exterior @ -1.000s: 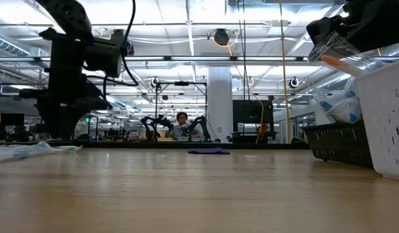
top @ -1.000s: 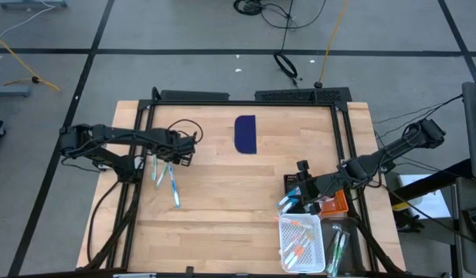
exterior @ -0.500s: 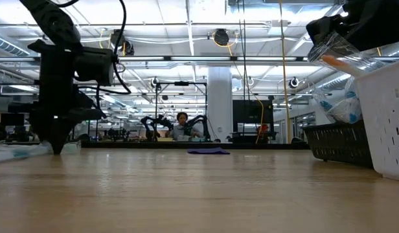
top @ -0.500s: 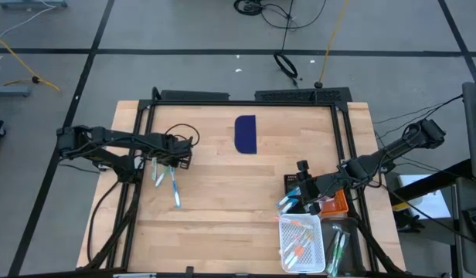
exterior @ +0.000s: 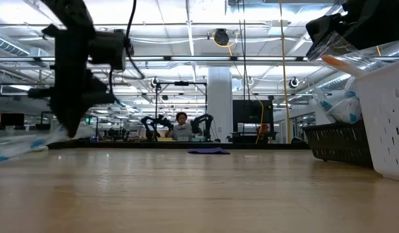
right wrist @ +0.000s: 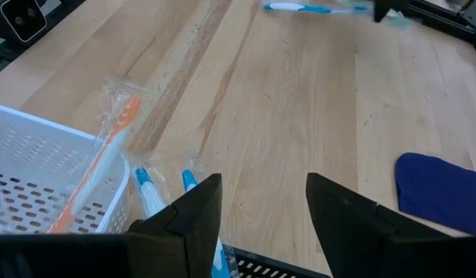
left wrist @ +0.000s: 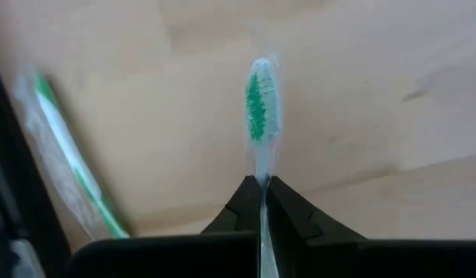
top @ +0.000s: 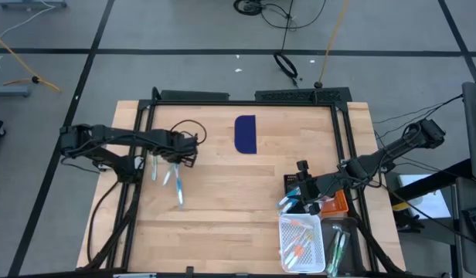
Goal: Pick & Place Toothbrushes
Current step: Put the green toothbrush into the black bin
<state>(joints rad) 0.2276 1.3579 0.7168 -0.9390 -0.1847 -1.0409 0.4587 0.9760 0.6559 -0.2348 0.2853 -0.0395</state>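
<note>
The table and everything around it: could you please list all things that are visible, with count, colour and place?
Green-bristled toothbrush: one, wrapped, clamped in the left tool, lifted off the wood.
Loose toothbrushes: about two more, green and white, on the table's left part.
White basket: one, front right, holding several orange and pale toothbrushes.
Dark basket: one, beside the white one.
Dark blue flat rectangle: one, at the table's rear centre.
Wooden table: one, light wood.
Person: one, far behind in the room.
Left tool: shut on the toothbrush.
Right tool: open, over the dark basket.
</note>
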